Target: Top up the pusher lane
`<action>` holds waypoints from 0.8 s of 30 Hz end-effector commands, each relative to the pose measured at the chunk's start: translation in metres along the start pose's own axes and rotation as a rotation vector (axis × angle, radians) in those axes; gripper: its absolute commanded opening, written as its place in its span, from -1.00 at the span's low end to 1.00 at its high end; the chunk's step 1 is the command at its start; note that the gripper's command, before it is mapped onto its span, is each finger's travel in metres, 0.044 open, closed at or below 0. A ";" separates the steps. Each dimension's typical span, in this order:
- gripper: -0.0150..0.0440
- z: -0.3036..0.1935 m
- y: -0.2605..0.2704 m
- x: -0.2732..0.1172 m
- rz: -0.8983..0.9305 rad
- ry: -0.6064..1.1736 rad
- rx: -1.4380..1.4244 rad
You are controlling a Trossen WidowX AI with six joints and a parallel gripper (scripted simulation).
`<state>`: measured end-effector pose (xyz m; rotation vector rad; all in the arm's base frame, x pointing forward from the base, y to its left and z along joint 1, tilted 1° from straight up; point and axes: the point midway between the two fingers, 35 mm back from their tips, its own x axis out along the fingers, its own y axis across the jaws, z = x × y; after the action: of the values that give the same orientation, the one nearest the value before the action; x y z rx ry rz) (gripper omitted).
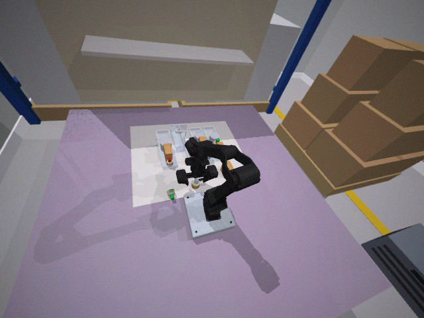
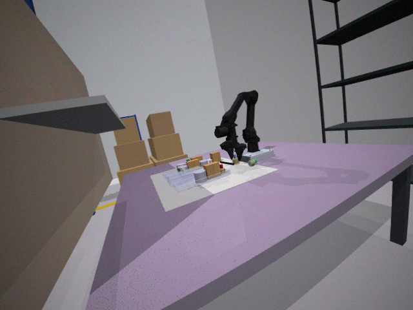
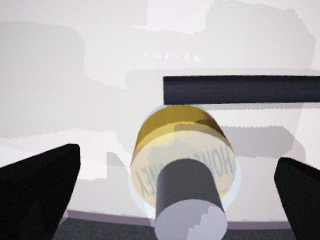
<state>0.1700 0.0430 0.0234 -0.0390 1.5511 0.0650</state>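
the jaws are spread wide over the yellow jar (image 3: pixel 182 160) with a grey lid, one finger (image 3: pixel 36 190) on each side, not touching it; the jar stands on the white mat (image 1: pixel 150 177) on the desk (image 1: pixel 103 256), just before the arm's base plate (image 1: pixel 197 218)

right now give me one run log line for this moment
phase: pre-grasp | end effector: open, straddling grey-lidded yellow jar | jar: upright on white mat, not gripped | green-lidded jar: lying aside
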 end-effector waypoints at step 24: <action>-0.49 0.003 -0.004 -0.036 -0.008 0.019 -0.011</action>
<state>0.1702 0.0399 0.0444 -0.0511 1.5826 0.0651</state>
